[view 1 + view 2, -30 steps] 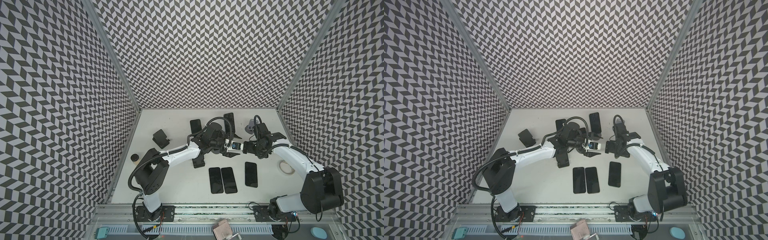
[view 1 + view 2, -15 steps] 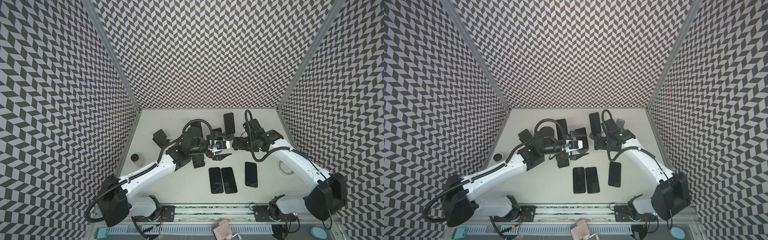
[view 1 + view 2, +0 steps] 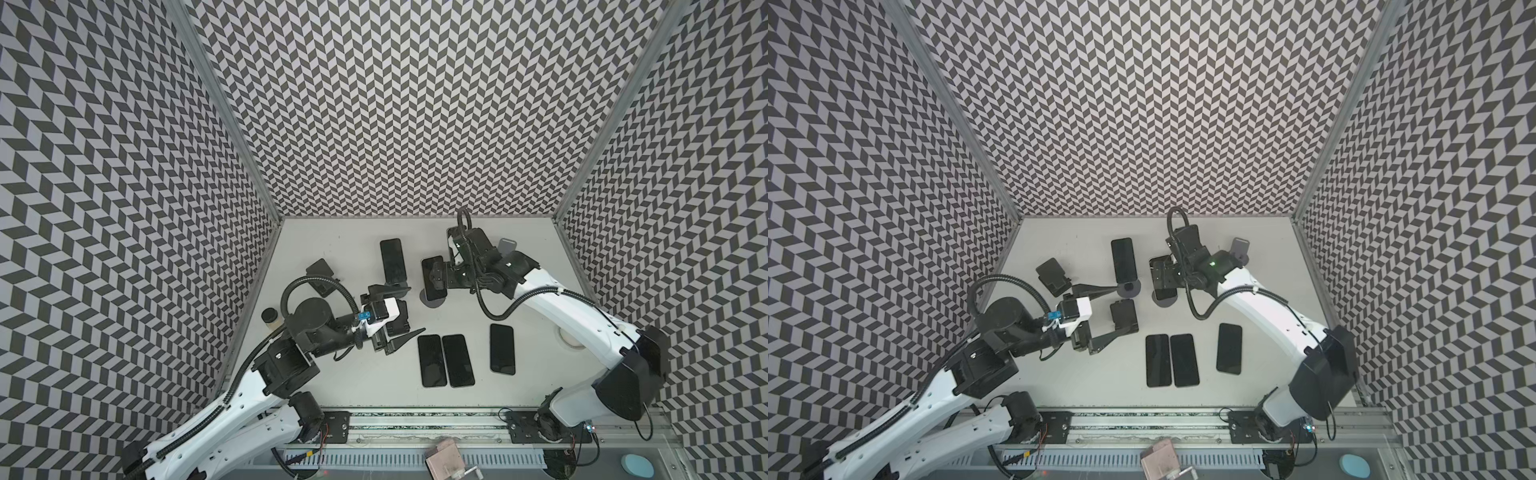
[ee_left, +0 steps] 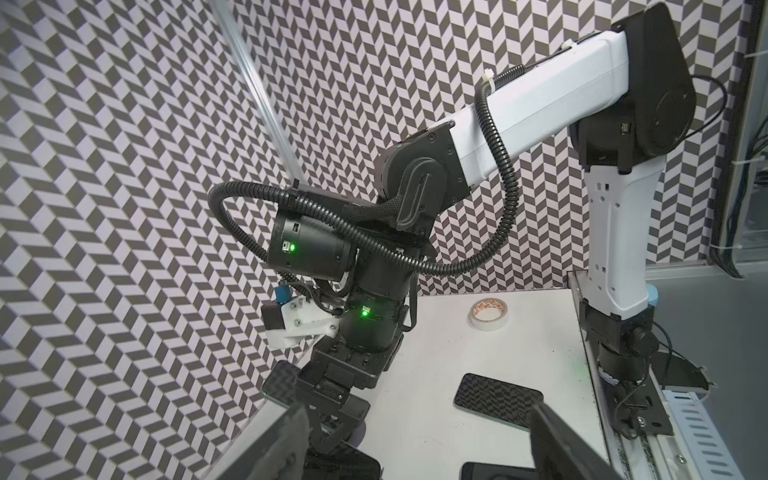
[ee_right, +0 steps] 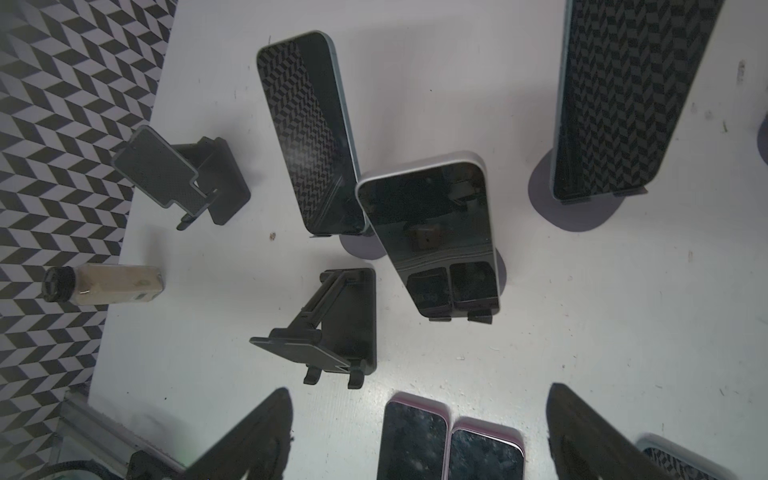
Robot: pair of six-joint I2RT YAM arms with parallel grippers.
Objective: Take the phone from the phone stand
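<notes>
Three dark phones lean on stands at the back of the table: a left phone, a middle phone on a round grey base, and a right phone partly hidden behind my right arm in both top views. My right gripper hangs open over the middle phone; in the right wrist view that phone stands beyond the fingers, not between them. My left gripper is open and holds nothing, above an empty black stand.
Three phones lie flat near the front. A second empty black stand and a small bottle are at the left. A grey stand and a tape roll are at the right.
My right gripper has moved left over the middle phone. The left gripper has drawn back from the stands toward the front left, and its arm has swung low.
</notes>
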